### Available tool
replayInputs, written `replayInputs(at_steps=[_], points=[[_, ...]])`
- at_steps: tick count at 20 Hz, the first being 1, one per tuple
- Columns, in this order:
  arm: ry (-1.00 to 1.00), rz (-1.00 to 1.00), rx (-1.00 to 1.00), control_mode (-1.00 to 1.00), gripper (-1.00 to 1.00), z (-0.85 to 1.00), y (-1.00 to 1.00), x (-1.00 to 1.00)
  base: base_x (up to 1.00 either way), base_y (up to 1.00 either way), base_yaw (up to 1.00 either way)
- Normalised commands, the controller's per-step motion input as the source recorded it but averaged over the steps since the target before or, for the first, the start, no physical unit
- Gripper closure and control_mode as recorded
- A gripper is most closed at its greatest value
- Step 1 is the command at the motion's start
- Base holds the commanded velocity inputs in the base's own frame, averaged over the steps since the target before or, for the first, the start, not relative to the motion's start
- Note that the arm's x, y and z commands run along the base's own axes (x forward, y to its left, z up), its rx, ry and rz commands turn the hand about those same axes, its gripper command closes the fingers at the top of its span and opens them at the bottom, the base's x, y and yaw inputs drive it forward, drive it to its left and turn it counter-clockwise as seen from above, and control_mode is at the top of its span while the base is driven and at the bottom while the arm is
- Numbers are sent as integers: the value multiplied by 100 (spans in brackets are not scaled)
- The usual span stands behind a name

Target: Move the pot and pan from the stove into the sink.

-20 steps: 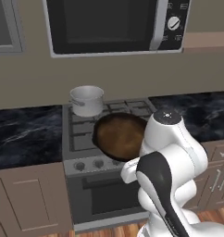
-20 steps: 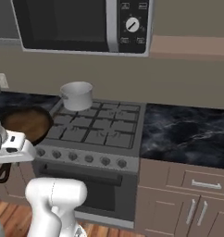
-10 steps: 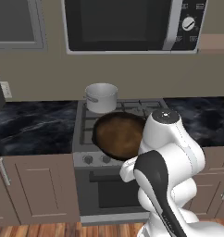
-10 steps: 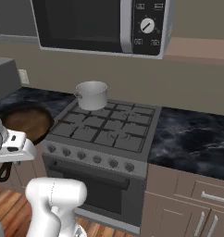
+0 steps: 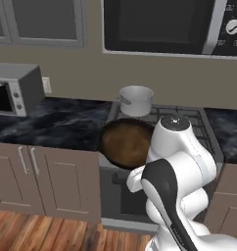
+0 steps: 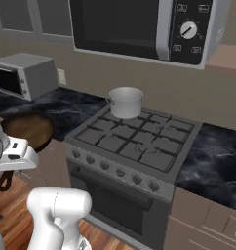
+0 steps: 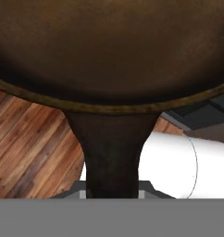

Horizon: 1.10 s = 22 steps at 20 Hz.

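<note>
The dark brown pan [image 5: 124, 142] hangs tilted in the air in front of the stove's [image 5: 204, 128] left front corner, over the counter edge. My gripper [image 7: 112, 194] is shut on the pan's short handle [image 7: 111, 152], and the pan's round body [image 7: 109, 55] spreads above it. In the right base view the pan [image 6: 27, 129] sits left of the stove [image 6: 134, 141], with my gripper [image 6: 11, 166] below it. The silver pot [image 5: 136, 100] stands upright on the back left burner, as the pot [image 6: 126, 101] also appears from the right. The sink is out of view.
A grey toaster oven [image 5: 15, 90] stands on the black marbled counter [image 5: 61, 122] left of the stove. A microwave [image 5: 164, 24] hangs above the range. Beige cabinet doors [image 5: 47, 176] and wooden floor [image 5: 52, 230] lie below.
The whole picture has shifted: the base has turned left, so the stove slid right in both views and the toaster oven came in. The pan stays held in my gripper.
</note>
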Motion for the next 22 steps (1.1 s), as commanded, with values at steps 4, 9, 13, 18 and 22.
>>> replayInputs(at_steps=[4, 9, 13, 18, 22], points=[[0, 0, 0, 100, 100, 0, 0, 0, -25, -24, 39], [0, 0, 0, 100, 100, 0, 0, 0, -25, -21, 41], [0, 0, 0, 100, 100, 0, 0, 0, -25, -19, 42], [0, 0, 0, 100, 100, 0, 0, 0, -24, -13, 44], [0, 0, 0, 100, 100, 0, 0, 0, -24, -12, 45]])
